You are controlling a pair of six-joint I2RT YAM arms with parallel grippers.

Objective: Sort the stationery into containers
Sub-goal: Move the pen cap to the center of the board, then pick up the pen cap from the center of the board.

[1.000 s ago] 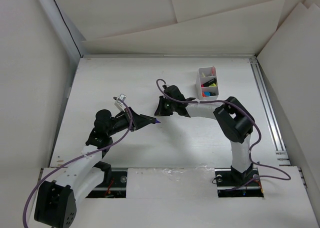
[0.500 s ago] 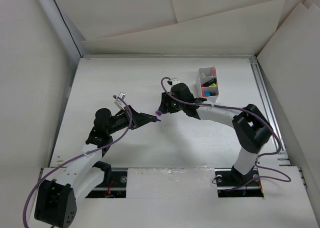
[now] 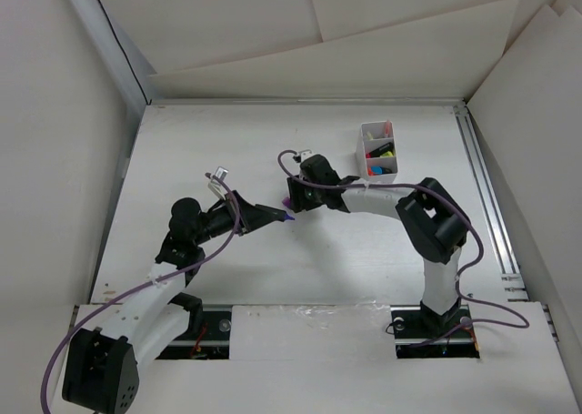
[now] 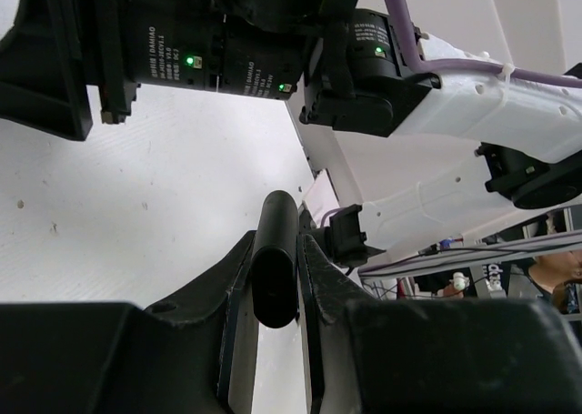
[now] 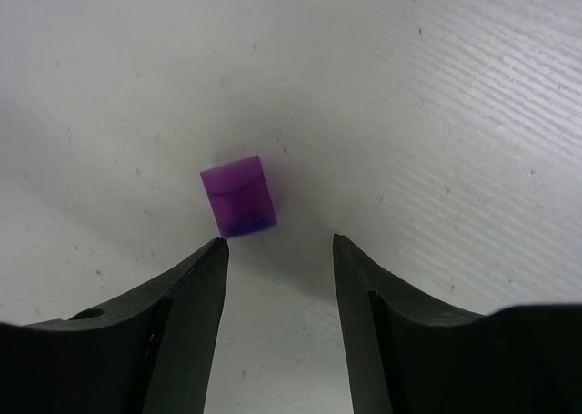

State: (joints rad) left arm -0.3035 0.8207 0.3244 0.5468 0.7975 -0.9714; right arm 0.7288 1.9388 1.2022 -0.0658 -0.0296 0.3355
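Left fingers (image 4: 238, 277): yours are clamped on a black-barrelled highlighter (image 4: 275, 259), with the barrel end towards the wrist camera and a purple tip showing from above, near the middle of the surface (image 3: 209, 141).
Right fingers (image 5: 182, 314): yours are partly open, pointing down and gripping nothing.
Purple cap (image 5: 238, 196): you will find it loose on the surface near its middle, just past the right fingertips, touching neither.
White box (image 3: 362, 150): it sits towards the far right corner, with bright stationery in its compartments.
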